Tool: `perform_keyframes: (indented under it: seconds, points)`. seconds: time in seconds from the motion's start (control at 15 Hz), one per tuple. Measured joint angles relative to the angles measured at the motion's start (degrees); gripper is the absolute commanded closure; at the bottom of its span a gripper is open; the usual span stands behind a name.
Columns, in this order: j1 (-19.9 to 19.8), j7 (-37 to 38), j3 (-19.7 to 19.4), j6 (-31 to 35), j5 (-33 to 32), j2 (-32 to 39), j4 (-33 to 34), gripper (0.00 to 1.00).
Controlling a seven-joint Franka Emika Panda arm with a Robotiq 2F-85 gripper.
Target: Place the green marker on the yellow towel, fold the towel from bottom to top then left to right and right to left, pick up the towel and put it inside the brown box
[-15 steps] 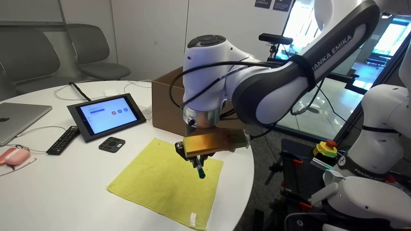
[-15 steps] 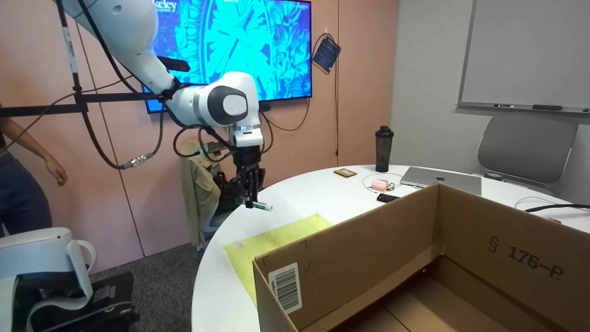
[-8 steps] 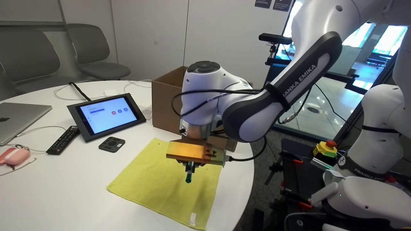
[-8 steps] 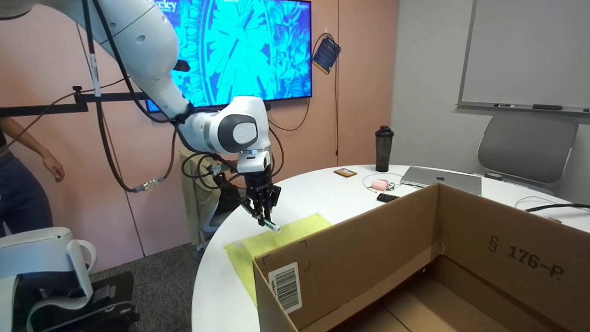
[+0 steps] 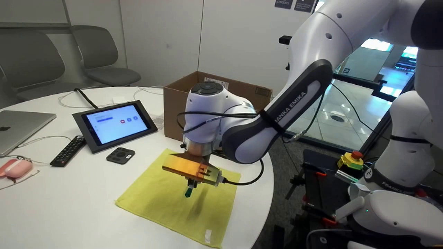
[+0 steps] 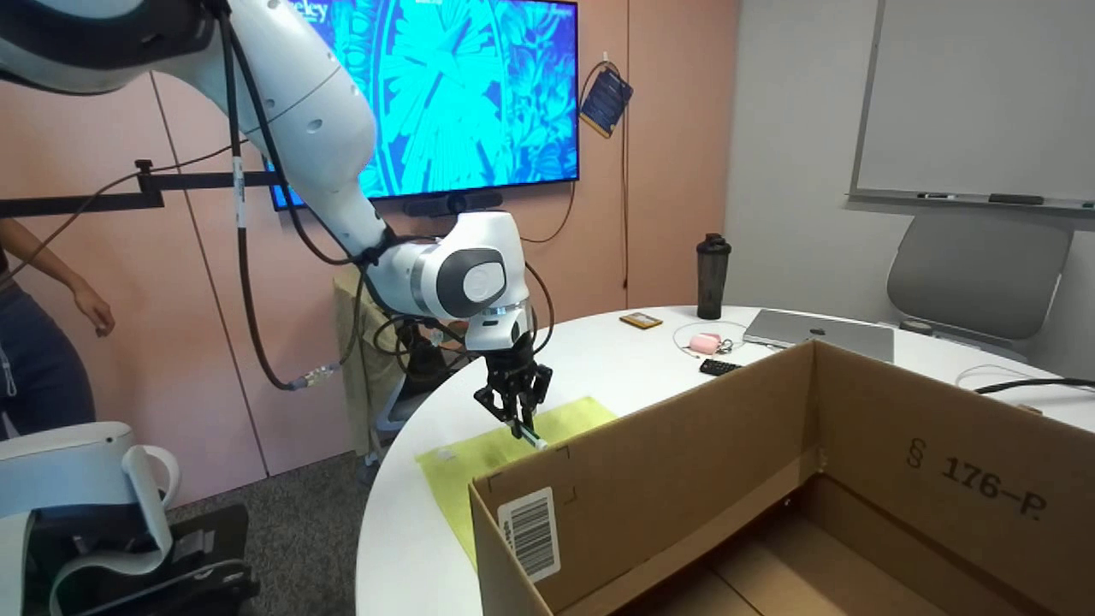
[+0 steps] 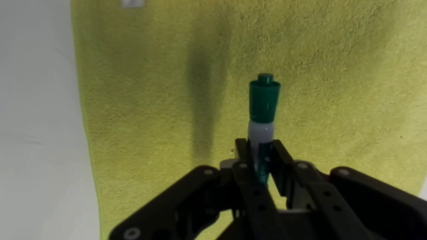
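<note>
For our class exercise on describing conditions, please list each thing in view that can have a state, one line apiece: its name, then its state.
Yellow towel: spread flat, unfolded
Green marker: capped, held above the towel
Pincer: shut on the marker
Brown box: open at the top
Tablet: screen lit
Laptop: lid shut
Wall screen: lit
Black bottle: upright, lid on

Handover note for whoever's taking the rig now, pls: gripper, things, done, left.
Gripper: shut on the green marker, held above the yellow towel.
Things: towel flat and unfolded on the table; brown box open-topped, on the table near it.
Done: marker gripped and over the towel.
Left: set marker down; fold bottom to top, left to right, right to left; put the towel in the box.
</note>
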Motion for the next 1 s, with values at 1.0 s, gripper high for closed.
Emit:
perform_keyframes:
  seconds: [1.0]
  points:
    - [0.1, 0.5, -2.8, -0.2, 0.0, 9.4, 8.8, 0.80]
